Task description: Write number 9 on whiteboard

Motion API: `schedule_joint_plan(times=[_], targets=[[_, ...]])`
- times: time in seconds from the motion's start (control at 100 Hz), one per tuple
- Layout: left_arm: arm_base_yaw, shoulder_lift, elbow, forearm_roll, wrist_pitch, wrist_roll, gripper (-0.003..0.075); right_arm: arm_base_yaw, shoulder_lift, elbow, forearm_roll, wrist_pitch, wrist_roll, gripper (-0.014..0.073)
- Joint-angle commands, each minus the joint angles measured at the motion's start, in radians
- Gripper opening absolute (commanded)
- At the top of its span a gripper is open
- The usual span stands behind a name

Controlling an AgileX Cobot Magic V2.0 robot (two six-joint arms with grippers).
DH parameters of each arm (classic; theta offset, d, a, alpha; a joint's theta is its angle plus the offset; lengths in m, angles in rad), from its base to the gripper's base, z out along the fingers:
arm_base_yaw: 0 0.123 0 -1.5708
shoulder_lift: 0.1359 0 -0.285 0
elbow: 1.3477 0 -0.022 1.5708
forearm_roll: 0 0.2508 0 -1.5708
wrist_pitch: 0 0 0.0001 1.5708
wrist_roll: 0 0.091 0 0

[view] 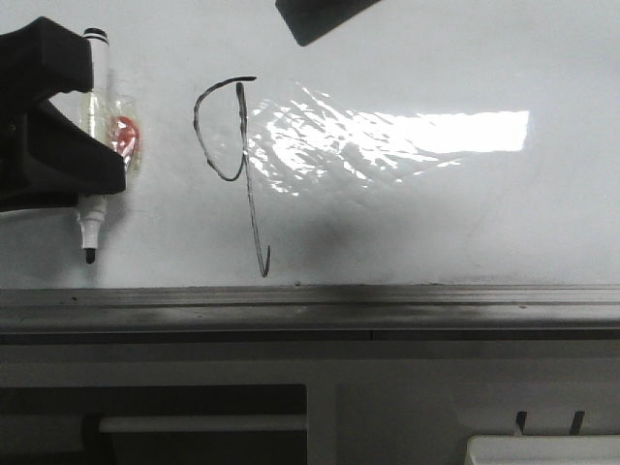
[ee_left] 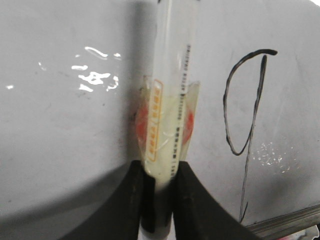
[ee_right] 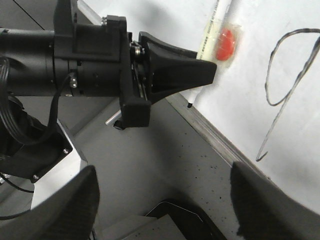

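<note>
Left hand [view: 92,145] around upright marker [view: 94,107], tip down, beside number 9 [view: 232,165].

Hand-drawn thin black number 9 [view: 235,170] readable at centre-left of the front view, on the glossy white-grey whiteboard [view: 436,213]. Orange framed lettering and a column of tiny black print along the white-barrelled marker [ee_left: 167,125], too small to read.

Glossy board, matt grippers
The whiteboard [view: 436,213] is glossy, smudged; its rail [view: 310,305] dull grey metal; the marker [ee_left: 170,100] white smooth plastic.
</note>
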Motion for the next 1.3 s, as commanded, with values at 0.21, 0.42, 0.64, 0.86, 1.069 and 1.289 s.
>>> schedule_joint_plan(times=[0.21,0.42,0.64,0.86,1.069,1.289], targets=[[0.001,0.002,-0.025,-0.009,-0.018,-0.007,0.0268,0.000,-0.019,-0.034,0.017,-0.047,-0.008,0.0472],[0.001,-0.010,-0.025,0.017,-0.018,-0.007,0.0273,0.000,-0.019,-0.034,0.019,-0.040,-0.008,0.0472],[0.001,-0.086,-0.025,0.048,-0.018,0.000,0.0273,0.000,-0.019,-0.034,0.011,-0.047,-0.008,0.0447],[0.001,-0.219,-0.025,0.113,-0.011,0.002,0.0272,0.000,-0.046,-0.034,-0.016,-0.102,-0.008,0.0153],[0.001,-0.374,-0.025,0.245,0.039,0.002,0.0170,0.000,-0.115,-0.016,-0.080,-0.143,-0.008,-0.0069],[0.001,-0.558,0.040,0.317,0.057,0.002,-0.0017,0.000,-0.262,0.157,-0.173,-0.397,-0.008,-0.0069]])
